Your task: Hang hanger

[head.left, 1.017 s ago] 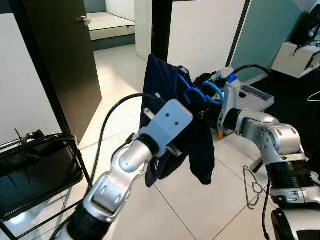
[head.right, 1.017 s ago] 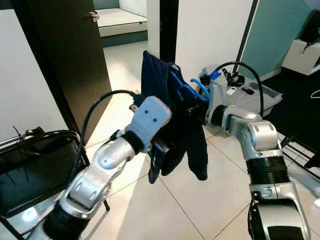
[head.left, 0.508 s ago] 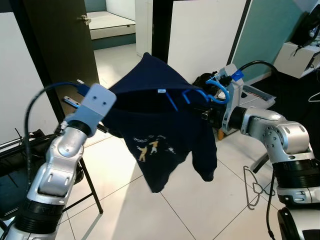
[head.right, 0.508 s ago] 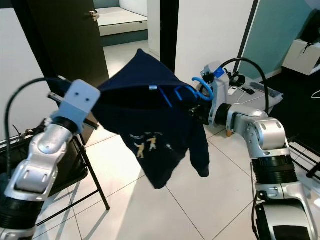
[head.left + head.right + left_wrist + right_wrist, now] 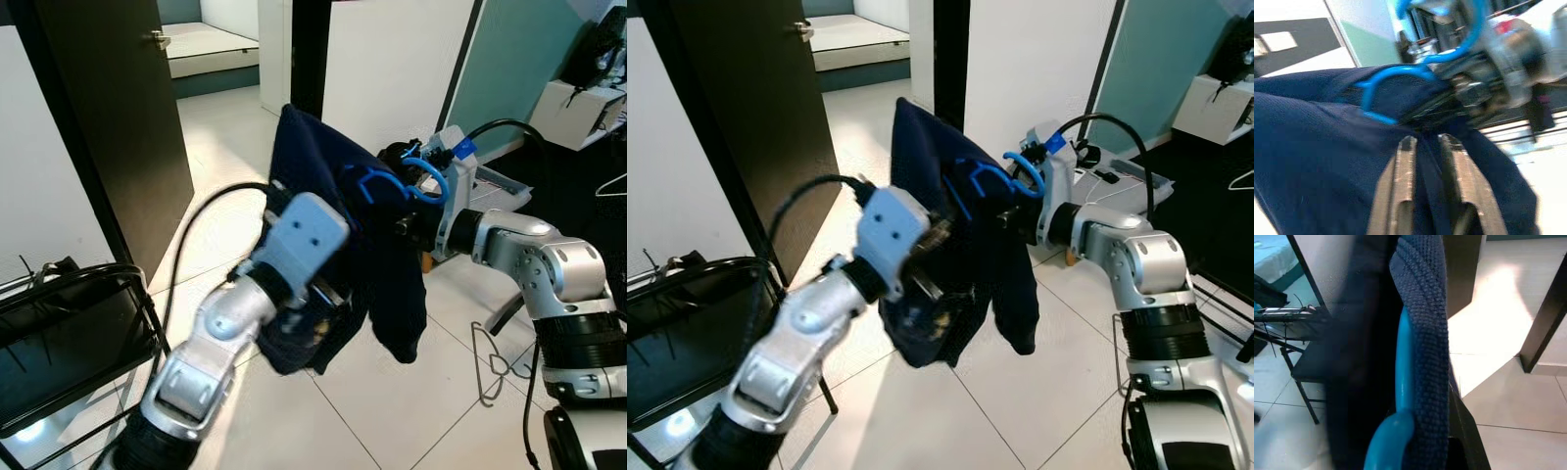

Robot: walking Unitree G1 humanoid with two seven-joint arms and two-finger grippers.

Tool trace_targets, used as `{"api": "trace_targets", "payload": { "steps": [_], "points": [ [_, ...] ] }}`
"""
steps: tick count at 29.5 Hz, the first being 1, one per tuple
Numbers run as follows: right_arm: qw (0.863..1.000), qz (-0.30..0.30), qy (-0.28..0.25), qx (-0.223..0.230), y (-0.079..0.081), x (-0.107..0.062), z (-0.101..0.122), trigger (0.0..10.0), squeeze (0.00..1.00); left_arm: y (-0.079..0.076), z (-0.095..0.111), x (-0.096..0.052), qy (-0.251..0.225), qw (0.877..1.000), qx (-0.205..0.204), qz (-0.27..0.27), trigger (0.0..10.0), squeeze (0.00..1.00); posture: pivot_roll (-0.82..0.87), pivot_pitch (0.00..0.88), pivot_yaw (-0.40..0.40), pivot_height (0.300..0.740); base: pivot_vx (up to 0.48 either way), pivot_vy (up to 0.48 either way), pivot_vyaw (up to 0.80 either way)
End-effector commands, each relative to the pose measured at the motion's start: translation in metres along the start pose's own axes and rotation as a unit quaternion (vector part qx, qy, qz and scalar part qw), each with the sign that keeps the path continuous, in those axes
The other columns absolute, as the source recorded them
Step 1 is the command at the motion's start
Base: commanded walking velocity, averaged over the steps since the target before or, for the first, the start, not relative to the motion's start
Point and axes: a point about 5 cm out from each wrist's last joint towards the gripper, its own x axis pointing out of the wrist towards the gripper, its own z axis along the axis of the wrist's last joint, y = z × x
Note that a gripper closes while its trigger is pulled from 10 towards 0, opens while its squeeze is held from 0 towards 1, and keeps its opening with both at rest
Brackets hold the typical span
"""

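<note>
Beside a black folding chair [image 5: 69, 338], the left gripper [image 5: 1431, 147] pinches a fold of the dark navy knit garment [image 5: 994, 264] draped on the bright blue plastic hanger [image 5: 377, 184], which the right gripper [image 5: 409, 227] clamps in mid-air.

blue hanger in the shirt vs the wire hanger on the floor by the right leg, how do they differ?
Colour: the blue hanger is bright blue, thick and tubular; the wire hanger is thin and pale grey.
Place: the blue hanger is held up at the right end effector; the wire hanger lies on the floor tiles.
Load: the blue hanger carries the navy shirt; the wire hanger is bare.
Both have a hook.
</note>
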Motion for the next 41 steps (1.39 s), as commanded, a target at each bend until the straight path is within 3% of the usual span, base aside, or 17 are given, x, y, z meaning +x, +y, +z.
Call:
{"api": "trace_targets", "payload": {
  "steps": [1,5,7,9,12,14,18,20,24,25,26,27,28,29,32,35,41],
  "points": [
    [1.0,0.002,-0.011,-0.01,0.001,0.001,0.004,0.0,0.0,-0.008,0.0,-0.001,0.003,1.0,-0.019,-0.022,10.0,1.0,-0.03,0.0,-0.032,0.74,0.0,0.0,0.0],
    [1.0,0.005,-0.01,-0.015,0.001,-0.001,0.004,0.0,0.0,-0.006,-0.004,-0.005,0.016,0.999,-0.013,-0.032,10.0,1.0,-0.03,0.0,-0.032,0.74,0.0,0.0,0.0],
    [1.0,0.012,-0.007,-0.027,-0.001,-0.008,0.004,0.0,0.0,0.003,-0.011,-0.012,0.041,0.998,0.007,-0.037,10.0,1.0,-0.03,0.0,-0.033,0.74,0.0,0.0,0.0],
    [0.997,0.046,0.021,-0.063,-0.01,-0.032,0.001,0.0,0.0,0.047,-0.024,-0.039,0.107,0.992,0.072,0.0,10.0,1.0,-0.03,0.0,-0.034,0.74,0.0,0.0,0.0],
    [0.994,0.063,0.037,-0.076,-0.013,-0.042,-0.001,0.0,0.0,0.063,-0.026,-0.049,0.128,0.987,0.094,0.018,10.0,1.0,-0.03,0.0,-0.034,0.74,0.0,0.0,0.0],
    [0.984,0.107,0.092,-0.105,-0.017,-0.065,-0.011,0.0,0.0,0.089,-0.023,-0.063,0.147,0.98,0.127,0.051,10.0,1.0,-0.03,0.0,-0.036,0.74,0.0,0.0,0.0],
    [0.979,0.122,0.117,-0.115,-0.017,-0.072,-0.016,0.0,0.0,0.095,-0.021,-0.065,0.148,0.978,0.133,0.059,10.0,1.0,-0.03,0.0,-0.036,0.74,0.0,0.0,0.0],
    [0.951,0.154,0.22,-0.153,-0.024,-0.095,-0.031,0.0,0.0,0.104,-0.003,-0.063,0.119,0.982,0.135,0.063,10.0,1.0,-0.04,0.0,-0.041,0.74,0.0,0.0,0.0],
    [0.935,0.182,0.26,-0.16,-0.024,-0.104,-0.034,0.0,0.0,0.103,0.011,-0.059,0.091,0.987,0.123,0.043,10.0,1.0,-0.04,0.0,-0.04,0.74,0.0,0.0,0.0],
    [0.927,0.211,0.265,-0.163,-0.018,-0.103,-0.035,0.0,0.0,0.096,0.014,-0.056,0.082,0.993,0.08,0.012,10.0,1.0,-0.04,0.0,-0.04,0.74,0.0,0.0,0.0],
    [0.927,0.211,0.265,-0.163,-0.018,-0.103,-0.035,0.0,0.0,0.096,0.014,-0.056,0.082,0.993,0.08,0.012,10.0,1.0,-0.04,0.0,-0.04,0.74,0.0,0.0,0.0],
    [0.918,0.237,0.269,-0.167,-0.012,-0.101,-0.037,0.0,0.0,0.082,0.017,-0.055,0.076,0.996,0.031,-0.046,10.0,0.22,-0.04,0.0,-0.04,0.74,0.0,0.0,0.0],
    [0.909,0.263,0.273,-0.175,-0.007,-0.099,-0.04,0.0,0.0,0.068,0.019,-0.057,0.077,0.991,-0.02,-0.111,10.0,0.0,-0.04,0.0,-0.039,0.74,0.0,0.0,0.0],
    [0.902,0.278,0.276,-0.18,-0.004,-0.097,-0.042,0.0,0.0,0.058,0.021,-0.059,0.077,0.983,-0.052,-0.156,10.0,0.0,-0.04,0.0,-0.039,0.74,0.0,0.0,0.0],
    [0.899,0.284,0.273,-0.189,-0.002,-0.094,-0.043,0.0,0.0,0.051,0.022,-0.062,0.082,0.975,-0.072,-0.196,10.0,0.0,-0.03,0.0,-0.036,0.74,0.0,0.0,0.0],
    [0.892,0.309,0.253,-0.21,0.006,-0.082,-0.041,0.0,0.0,0.045,0.024,-0.07,0.102,0.957,-0.11,-0.25,10.0,0.0,-0.03,0.0,-0.031,0.74,0.0,0.0,0.0],
    [0.886,0.315,0.235,-0.246,0.011,-0.067,-0.036,0.0,0.0,0.044,0.022,-0.074,0.125,0.946,-0.137,-0.266,10.0,0.0,-0.02,0.0,-0.025,0.74,0.0,0.0,0.0]
  ]
}}
